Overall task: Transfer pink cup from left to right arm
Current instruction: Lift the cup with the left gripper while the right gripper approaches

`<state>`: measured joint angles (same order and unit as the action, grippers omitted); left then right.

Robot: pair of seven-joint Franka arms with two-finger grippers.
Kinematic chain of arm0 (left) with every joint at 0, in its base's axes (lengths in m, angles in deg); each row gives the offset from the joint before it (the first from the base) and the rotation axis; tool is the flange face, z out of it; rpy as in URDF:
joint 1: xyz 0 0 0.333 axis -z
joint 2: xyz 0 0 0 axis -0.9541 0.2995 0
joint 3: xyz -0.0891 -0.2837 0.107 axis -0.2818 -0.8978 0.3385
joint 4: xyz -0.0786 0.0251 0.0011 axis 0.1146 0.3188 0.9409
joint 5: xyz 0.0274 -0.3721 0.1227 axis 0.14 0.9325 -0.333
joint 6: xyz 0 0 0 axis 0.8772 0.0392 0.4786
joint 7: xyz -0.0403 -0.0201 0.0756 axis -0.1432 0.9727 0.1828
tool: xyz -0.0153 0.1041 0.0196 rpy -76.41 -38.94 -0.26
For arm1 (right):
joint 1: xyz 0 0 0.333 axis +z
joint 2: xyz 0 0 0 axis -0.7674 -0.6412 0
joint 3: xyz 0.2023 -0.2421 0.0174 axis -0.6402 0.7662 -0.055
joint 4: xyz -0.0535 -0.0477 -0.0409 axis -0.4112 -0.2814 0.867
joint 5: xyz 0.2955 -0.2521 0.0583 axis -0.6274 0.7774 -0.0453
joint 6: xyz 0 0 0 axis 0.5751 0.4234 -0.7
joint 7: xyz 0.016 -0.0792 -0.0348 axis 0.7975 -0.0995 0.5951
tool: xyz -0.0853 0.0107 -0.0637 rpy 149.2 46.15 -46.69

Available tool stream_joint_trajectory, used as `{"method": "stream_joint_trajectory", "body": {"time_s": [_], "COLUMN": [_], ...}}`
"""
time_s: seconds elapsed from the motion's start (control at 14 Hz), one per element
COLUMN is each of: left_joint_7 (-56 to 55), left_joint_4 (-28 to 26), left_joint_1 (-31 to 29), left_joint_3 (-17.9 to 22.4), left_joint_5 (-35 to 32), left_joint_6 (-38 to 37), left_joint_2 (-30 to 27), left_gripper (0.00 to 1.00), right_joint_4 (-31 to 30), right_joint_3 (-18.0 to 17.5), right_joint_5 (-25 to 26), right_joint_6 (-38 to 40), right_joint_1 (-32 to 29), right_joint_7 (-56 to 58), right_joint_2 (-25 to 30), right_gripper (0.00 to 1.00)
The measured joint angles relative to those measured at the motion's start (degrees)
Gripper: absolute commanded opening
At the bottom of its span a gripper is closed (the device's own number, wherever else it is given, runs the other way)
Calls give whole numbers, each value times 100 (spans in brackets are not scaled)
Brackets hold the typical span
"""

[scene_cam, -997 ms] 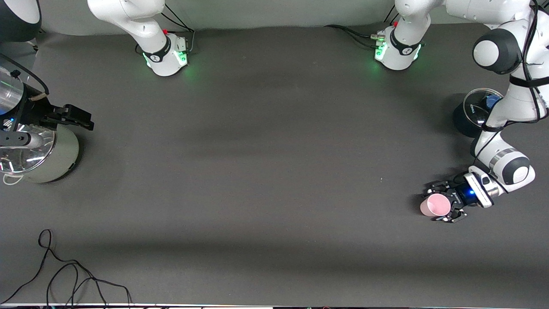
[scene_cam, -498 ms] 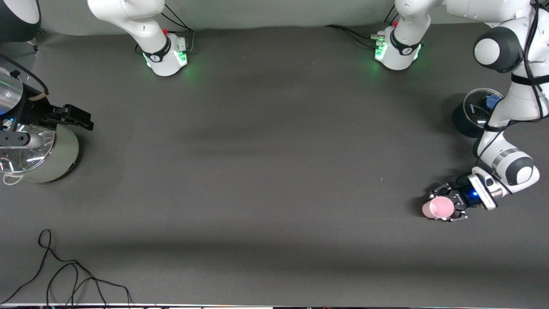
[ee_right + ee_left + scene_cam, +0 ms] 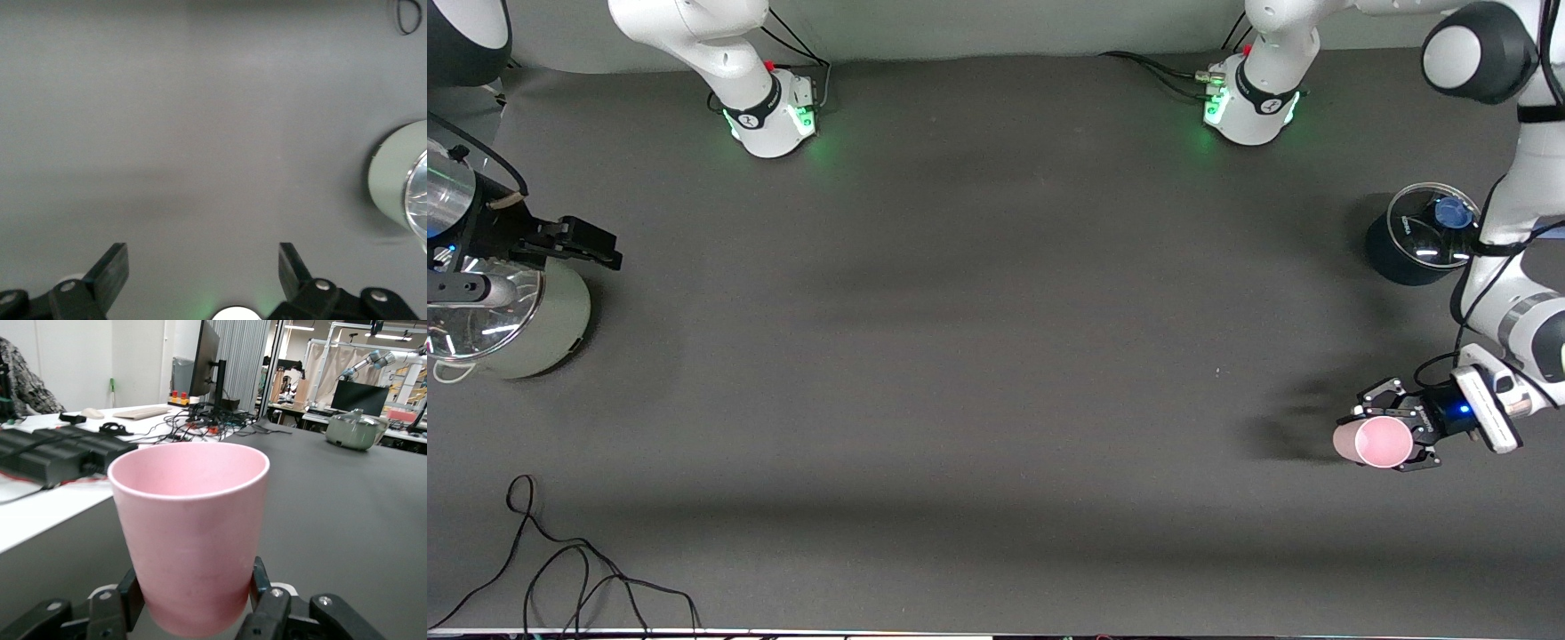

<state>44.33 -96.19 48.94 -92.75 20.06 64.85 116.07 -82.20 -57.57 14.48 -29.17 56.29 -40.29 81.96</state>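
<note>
The pale pink cup (image 3: 1372, 442) hangs upright above the table at the left arm's end, its shadow lying on the mat beside it. My left gripper (image 3: 1392, 434) is shut on the cup's lower wall. In the left wrist view the pink cup (image 3: 190, 533) fills the middle, and a black finger (image 3: 261, 583) presses on each side of it. My right gripper (image 3: 596, 244) waits over the pale green pot at the right arm's end. In the right wrist view the right gripper (image 3: 202, 260) is open with only bare mat between its fingers.
A dark blue glass-lidded pot (image 3: 1421, 233) stands farther from the front camera than the cup, close to the left arm. The pale green pot (image 3: 525, 324) with its glass lid sits under the right arm. A black cable (image 3: 560, 578) loops near the table's front edge.
The left gripper's fingers closed on the pink cup and lifted it off the mat, carrying it a little toward the left arm's end. The right arm has not moved.
</note>
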Motion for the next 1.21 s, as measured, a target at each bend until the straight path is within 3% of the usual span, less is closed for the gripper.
{"method": "stream_joint_trajectory", "body": {"time_s": [0.28,0.5,0.93,1.21], "left_joint_7": [-579,-613,-614,-615], "left_joint_4": [-712,-1246,-1817,-1855], "left_joint_1": [503,1060,3095,4355], "left_joint_3": [-16,-55,-155,-164], "left_joint_5": [133,839,2541,3296], "left_joint_6": [313,842,3365,4841], "left_joint_2": [-1044,-1702,-2695,-2986], "left_gripper": [44,41,41,39], "right_joint_4": [26,128,246,741], "right_joint_3": [-3,-63,-147,-159], "right_joint_5": [-633,-1041,-1248,-1248], "right_joint_6": [-8,-77,-844,-1193], "right_joint_1": [1,38,1057,1770], "right_joint_7": [-277,-916,-3084,-4996], "right_joint_2": [4,13,-44,-554], "right_gripper": [100,100,100,100]}}
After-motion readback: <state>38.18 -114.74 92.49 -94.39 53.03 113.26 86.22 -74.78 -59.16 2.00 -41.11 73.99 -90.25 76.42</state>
